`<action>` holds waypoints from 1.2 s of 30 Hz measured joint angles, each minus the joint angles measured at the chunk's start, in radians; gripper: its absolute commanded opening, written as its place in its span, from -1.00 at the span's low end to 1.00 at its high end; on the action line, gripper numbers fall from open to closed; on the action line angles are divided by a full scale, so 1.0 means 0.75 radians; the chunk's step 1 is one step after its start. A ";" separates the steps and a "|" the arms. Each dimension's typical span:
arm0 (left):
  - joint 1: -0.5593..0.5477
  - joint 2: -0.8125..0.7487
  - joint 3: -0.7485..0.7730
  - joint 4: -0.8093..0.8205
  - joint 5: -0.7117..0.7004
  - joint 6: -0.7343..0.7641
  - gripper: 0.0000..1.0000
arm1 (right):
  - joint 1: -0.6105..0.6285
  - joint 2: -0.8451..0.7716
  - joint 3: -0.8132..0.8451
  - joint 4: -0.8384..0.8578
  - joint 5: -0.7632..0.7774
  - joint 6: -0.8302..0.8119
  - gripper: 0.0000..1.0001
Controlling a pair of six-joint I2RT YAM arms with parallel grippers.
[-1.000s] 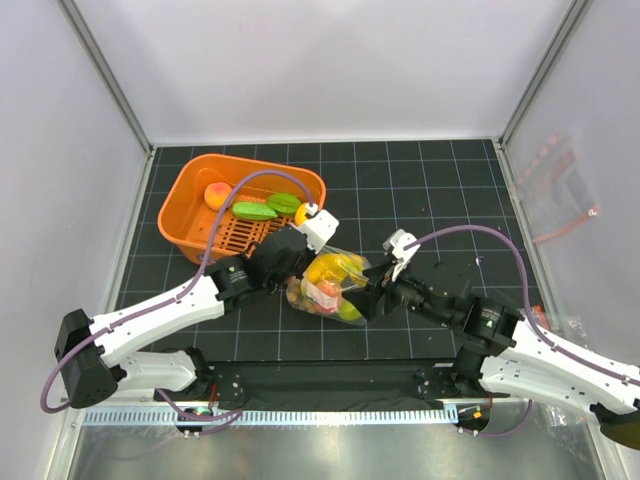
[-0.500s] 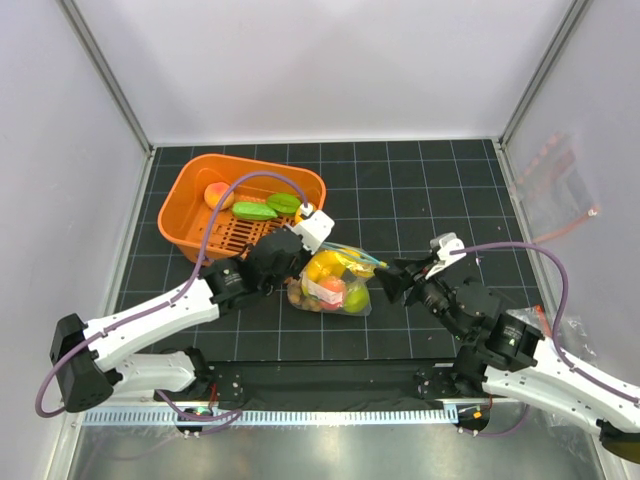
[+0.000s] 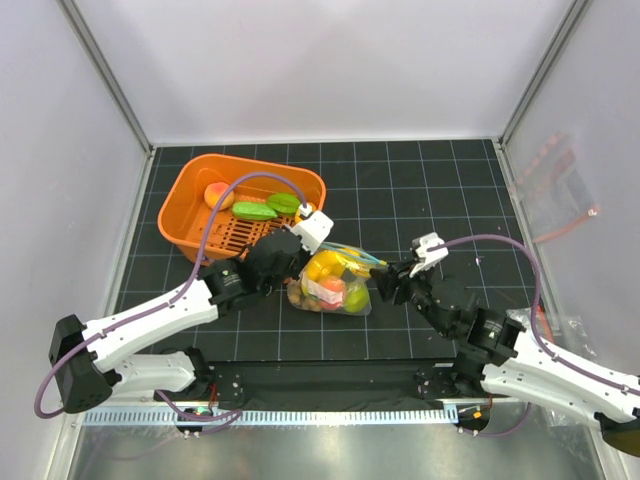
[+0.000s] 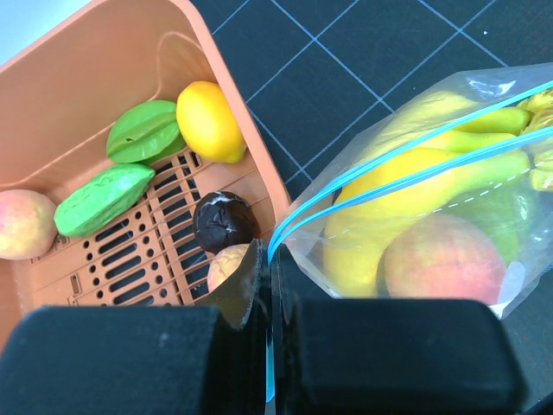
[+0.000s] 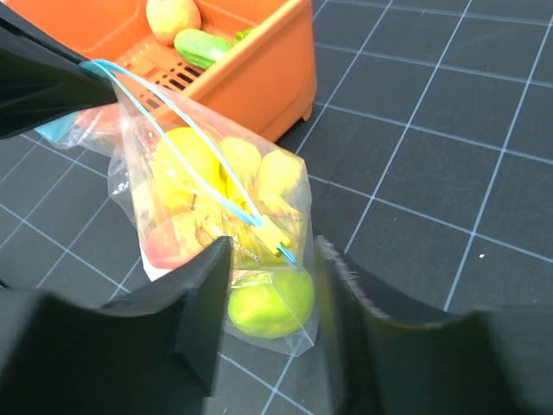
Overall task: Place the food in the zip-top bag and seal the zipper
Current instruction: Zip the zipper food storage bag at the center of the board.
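Left pincer (image 4: 265,259) nipped shut on the teal zipper strip (image 4: 389,173) of the clear plastic bag (image 4: 449,259), right pincer (image 5: 272,251) part-open and empty beside it.

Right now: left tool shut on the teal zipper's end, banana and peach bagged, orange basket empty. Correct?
No: the orange basket isn't empty. The left wrist view shows a lemon, green pieces, a peach and a dark ball in it. The rest is right.

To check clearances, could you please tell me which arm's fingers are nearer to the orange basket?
Left. The left fingers, shut on the zipper, sit right beside the basket; the right fingers stand open at the far end of the bag.
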 measured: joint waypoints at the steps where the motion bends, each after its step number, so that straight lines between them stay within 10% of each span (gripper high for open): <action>1: 0.000 -0.002 0.000 0.001 0.000 0.000 -0.99 | 0.000 0.020 0.000 0.011 -0.001 -0.001 -0.15; 10: -0.001 -0.020 -0.007 0.000 0.000 0.000 -0.99 | 0.001 0.073 -0.001 0.037 -0.012 0.024 -0.98; 13: -0.006 -0.026 -0.007 0.001 0.001 0.001 -0.95 | 0.001 0.021 -0.006 0.041 -0.024 0.031 -0.98; 20: -0.052 -0.049 -0.007 0.004 0.052 0.082 0.39 | 0.002 -0.045 -0.006 0.024 -0.108 0.011 -0.98; 36: -0.145 -0.050 0.255 -0.085 0.565 0.172 0.45 | 0.002 0.018 0.105 -0.084 -0.441 -0.072 -0.98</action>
